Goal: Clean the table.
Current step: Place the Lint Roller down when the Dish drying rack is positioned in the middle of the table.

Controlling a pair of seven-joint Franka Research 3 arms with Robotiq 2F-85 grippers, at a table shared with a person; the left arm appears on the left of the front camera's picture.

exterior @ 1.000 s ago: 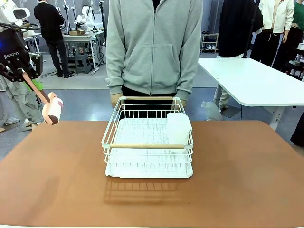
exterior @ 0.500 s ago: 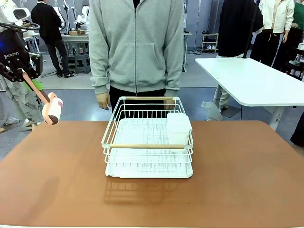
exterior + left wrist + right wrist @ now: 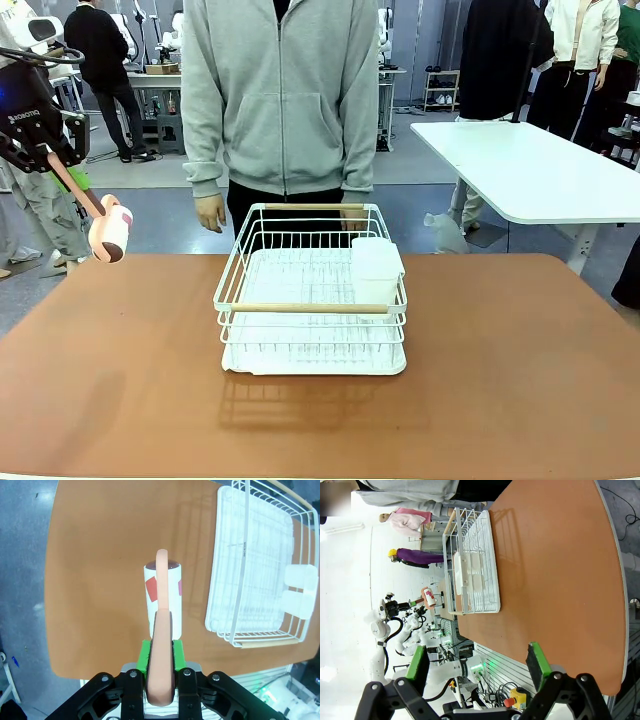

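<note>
The reddish-brown table point(image 3: 120, 380) stretches across the front view. My left gripper point(image 3: 63, 168) hangs above its far left edge, shut on the pink handle of a lint roller point(image 3: 110, 235) whose white roll points down toward the table without touching it. In the left wrist view the handle point(image 3: 161, 645) runs up between the green pads to the roll point(image 3: 162, 595), with the table point(image 3: 100, 580) well below. My right gripper point(image 3: 476, 656) stands open and holds nothing, high over the table's point(image 3: 555, 570) edge.
A white wire dish rack point(image 3: 310, 300) with a wooden handle stands mid-table, holding a white container point(image 3: 376, 268). A person in a grey hoodie stands at the far edge, one hand point(image 3: 210, 212) hanging beside the rack. A white-topped table point(image 3: 540, 170) is at the back right.
The person has stepped toward the picture's left behind the rack. My left gripper and the lint roller have stayed where they were.
</note>
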